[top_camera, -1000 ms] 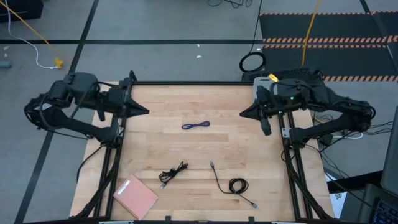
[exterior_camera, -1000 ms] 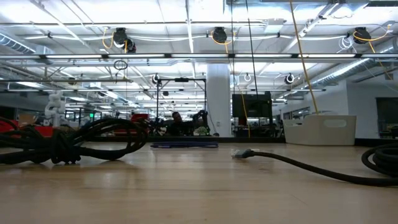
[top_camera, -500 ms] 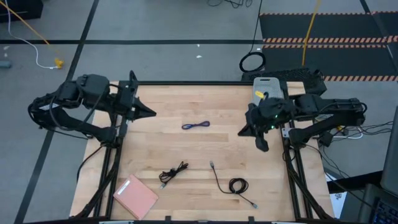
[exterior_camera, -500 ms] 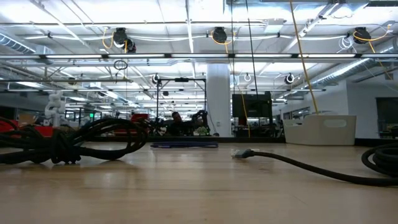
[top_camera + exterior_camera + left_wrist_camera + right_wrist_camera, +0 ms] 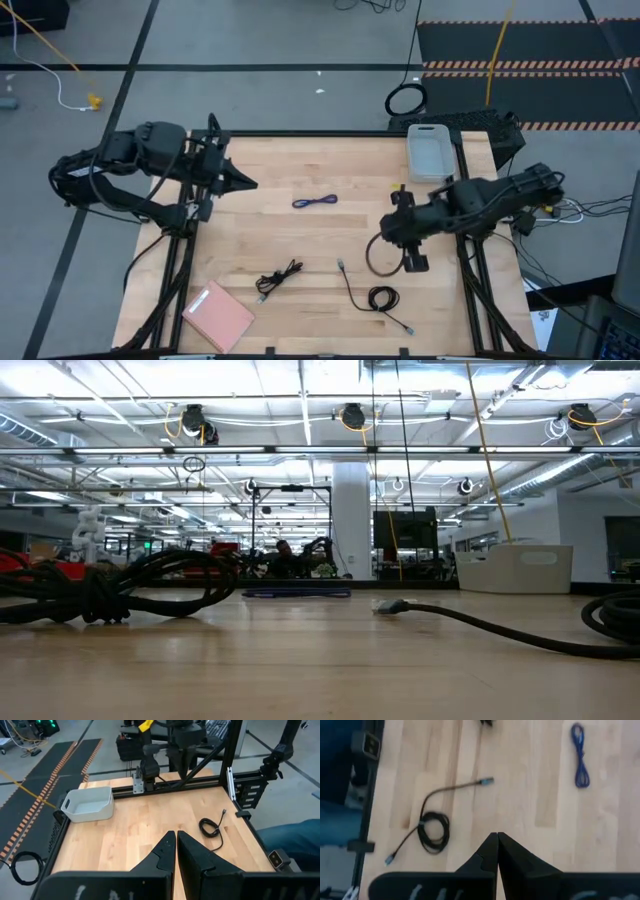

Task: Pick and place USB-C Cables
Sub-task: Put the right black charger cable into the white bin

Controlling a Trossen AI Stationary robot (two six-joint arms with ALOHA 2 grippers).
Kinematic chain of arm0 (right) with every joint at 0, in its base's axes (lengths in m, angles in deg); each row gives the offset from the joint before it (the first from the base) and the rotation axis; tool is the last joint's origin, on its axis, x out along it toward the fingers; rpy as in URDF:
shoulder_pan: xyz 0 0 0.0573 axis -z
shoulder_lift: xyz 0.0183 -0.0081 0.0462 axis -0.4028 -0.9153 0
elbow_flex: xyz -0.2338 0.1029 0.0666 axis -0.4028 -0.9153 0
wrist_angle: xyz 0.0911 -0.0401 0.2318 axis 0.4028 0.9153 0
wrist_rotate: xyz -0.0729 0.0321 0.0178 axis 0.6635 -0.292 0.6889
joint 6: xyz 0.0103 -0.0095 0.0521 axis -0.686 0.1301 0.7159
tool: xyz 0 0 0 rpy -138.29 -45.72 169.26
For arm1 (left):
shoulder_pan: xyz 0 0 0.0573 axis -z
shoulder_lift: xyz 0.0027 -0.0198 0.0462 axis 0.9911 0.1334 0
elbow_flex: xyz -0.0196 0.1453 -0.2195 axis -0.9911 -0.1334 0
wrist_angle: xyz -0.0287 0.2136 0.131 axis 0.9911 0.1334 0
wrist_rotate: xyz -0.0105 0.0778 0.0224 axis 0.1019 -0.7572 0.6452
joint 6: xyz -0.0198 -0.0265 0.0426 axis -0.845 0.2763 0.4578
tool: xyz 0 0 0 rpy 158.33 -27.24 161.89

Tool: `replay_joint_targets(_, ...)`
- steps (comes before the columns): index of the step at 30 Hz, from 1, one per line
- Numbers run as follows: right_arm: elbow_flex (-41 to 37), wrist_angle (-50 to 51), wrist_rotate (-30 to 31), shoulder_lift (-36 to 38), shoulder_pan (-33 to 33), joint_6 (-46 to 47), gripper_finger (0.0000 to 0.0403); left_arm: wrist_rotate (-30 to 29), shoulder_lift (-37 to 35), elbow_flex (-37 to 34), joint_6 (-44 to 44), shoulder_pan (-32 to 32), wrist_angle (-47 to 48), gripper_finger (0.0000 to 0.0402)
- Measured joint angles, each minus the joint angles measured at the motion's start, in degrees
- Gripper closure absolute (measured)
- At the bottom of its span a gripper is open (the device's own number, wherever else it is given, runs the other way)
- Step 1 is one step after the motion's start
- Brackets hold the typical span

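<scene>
Right gripper (image 5: 384, 240) out over the wooden table (image 5: 300, 245), fingers pressed together, nothing between them. Just ahead of its tips and a little to one side, black coiled cable (image 5: 381, 298) with one loose end carrying a metal plug (image 5: 487, 781) stretched across the boards, the other end trailing away from the coil. Farther ahead and off to the other side, blue-purple cable (image 5: 314, 201), a thin folded strand lying flat. Well beyond the coil from this gripper, bundled black cable (image 5: 277, 278), and past that, near the table's corner, a pink pad (image 5: 218, 316). Behind the right gripper, at the table's edge, a white bin (image 5: 430, 150). Left gripper (image 5: 248, 184) across the table, likewise closed on nothing, tips together, with the blue-purple cable near and ahead of it.
</scene>
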Motion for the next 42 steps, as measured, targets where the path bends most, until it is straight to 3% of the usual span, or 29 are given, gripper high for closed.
replay_joint_targets(10,7.3,8.5,-1.5,-9.5,-3.7,-0.1,0.0403,0.0,0.0,0.0,0.0,0.0,0.0,0.0380)
replay_joint_targets(26,7.3,4.6,-1.5,-15.6,-12.7,-2.5,0.0403,0.0,0.0,0.0,0.0,0.0,-0.2,0.0380)
replay_joint_targets(42,7.3,1.8,-1.4,-19.2,-23.0,12.0,0.0403,0.0,0.0,0.0,-1.3,0.0,-0.2,0.0380)
